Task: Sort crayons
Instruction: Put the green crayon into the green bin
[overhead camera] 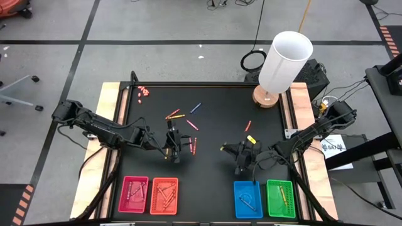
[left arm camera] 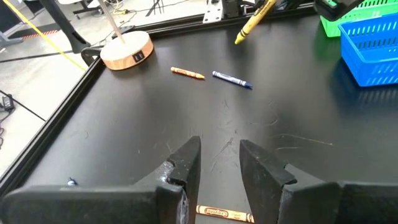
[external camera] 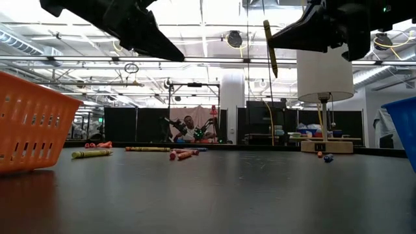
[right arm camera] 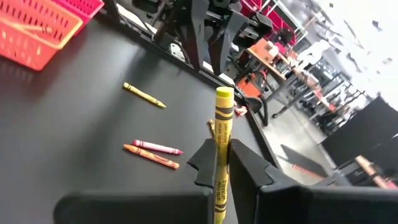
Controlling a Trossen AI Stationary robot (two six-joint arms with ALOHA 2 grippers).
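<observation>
1. Left end effector (overhead camera: 171, 145) hovers released over an orange crayon (left arm camera: 225, 214) on the tabletop (overhead camera: 213, 163); coming down off-centre could roll it aside.
2. Right end effector (overhead camera: 242, 152) is clenched on a yellow crayon (right arm camera: 222, 155) around its middle; it may pivot or slip before reaching a tray (overhead camera: 281, 199).

I see four trays: pink (overhead camera: 134, 194), orange (overhead camera: 164, 195), blue (overhead camera: 247, 199), green (overhead camera: 281, 198). Black table (overhead camera: 213, 163). My right gripper (right arm camera: 222, 163) (dark fingers) pinches a yellow crayon (right arm camera: 221, 143); white lamp (overhead camera: 284, 61) at one o'clock.

Black print runs along the yellow crayon (right arm camera: 221, 163) wrapper, and "Crayola" is legible on an orange one.
</observation>
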